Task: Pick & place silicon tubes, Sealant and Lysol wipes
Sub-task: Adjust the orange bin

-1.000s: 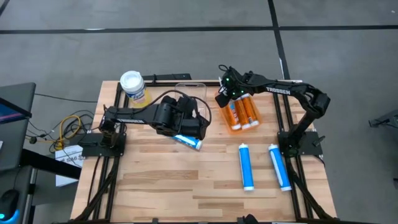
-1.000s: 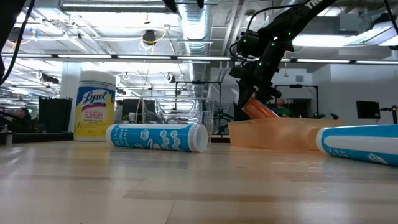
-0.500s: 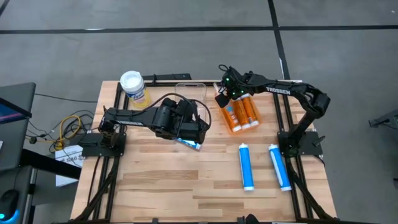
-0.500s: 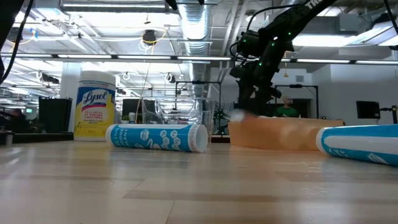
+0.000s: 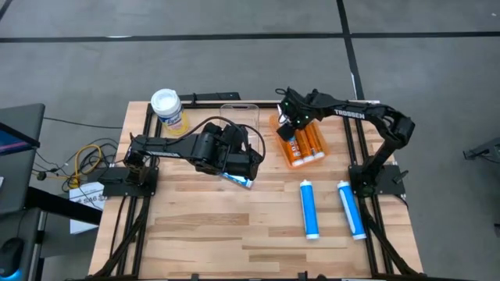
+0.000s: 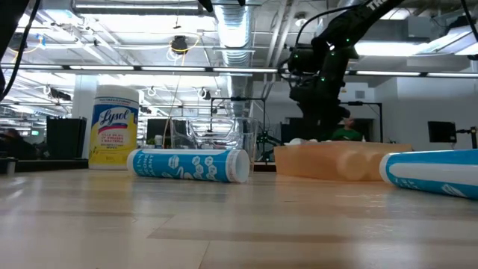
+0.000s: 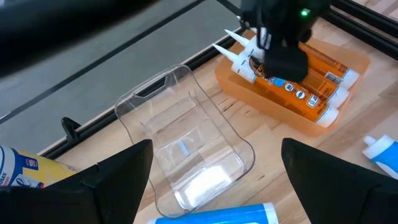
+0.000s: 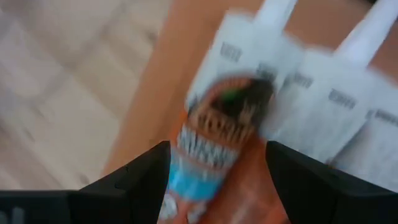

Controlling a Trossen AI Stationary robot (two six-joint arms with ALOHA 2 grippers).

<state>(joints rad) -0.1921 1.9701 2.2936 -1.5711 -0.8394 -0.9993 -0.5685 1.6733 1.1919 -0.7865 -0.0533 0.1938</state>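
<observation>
Right gripper (image 5: 286, 127) angled down over orange tray (image 5: 291, 160) of tubes

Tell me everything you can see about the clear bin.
The clear bin is a see-through plastic tub, rectangular with rounded corners, with a handle slot at one end and a small label on its floor. It sits upright and open at the back middle of the table, nothing visible inside. The orange tray lies beside it, apart, on the right arm's side, the Lysol wipes on the other. The blue tube lies just in front. Neither gripper touches it.
</observation>
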